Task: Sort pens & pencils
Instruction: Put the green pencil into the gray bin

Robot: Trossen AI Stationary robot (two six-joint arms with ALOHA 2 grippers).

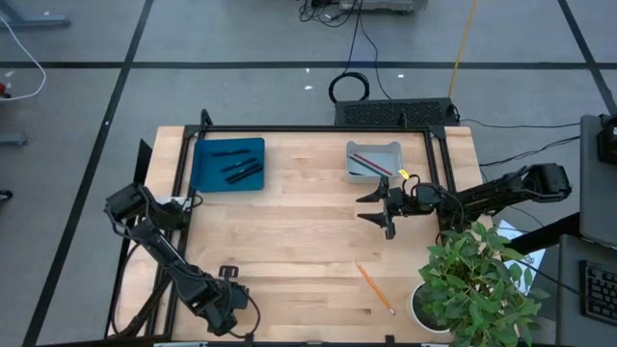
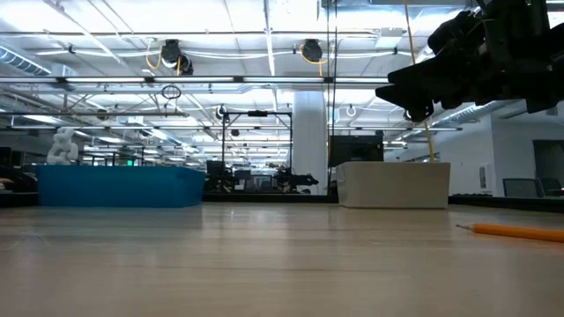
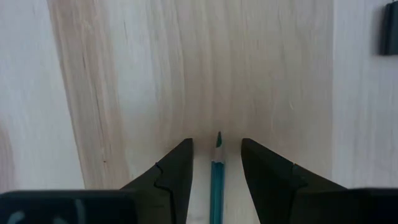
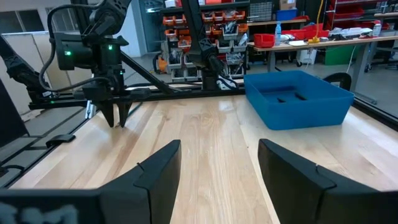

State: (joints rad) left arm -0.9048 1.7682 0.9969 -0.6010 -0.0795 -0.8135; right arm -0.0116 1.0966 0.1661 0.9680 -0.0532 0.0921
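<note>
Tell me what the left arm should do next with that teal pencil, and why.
Probably close the left gripper on the teal pencil: it lies between the open fingers on the table, not yet gripped. The right gripper is open, hovering near the grey tray.

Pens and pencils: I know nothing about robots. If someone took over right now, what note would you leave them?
Left claw: low over the table's near left, teal pencil at it; gripped or not, unclear.
Right claw: open, empty, raised beside the grey tray.
Done: pens in the blue tray; two pencils in the grey tray.
Left: the teal pencil, and the orange pencil lying on the table.
</note>
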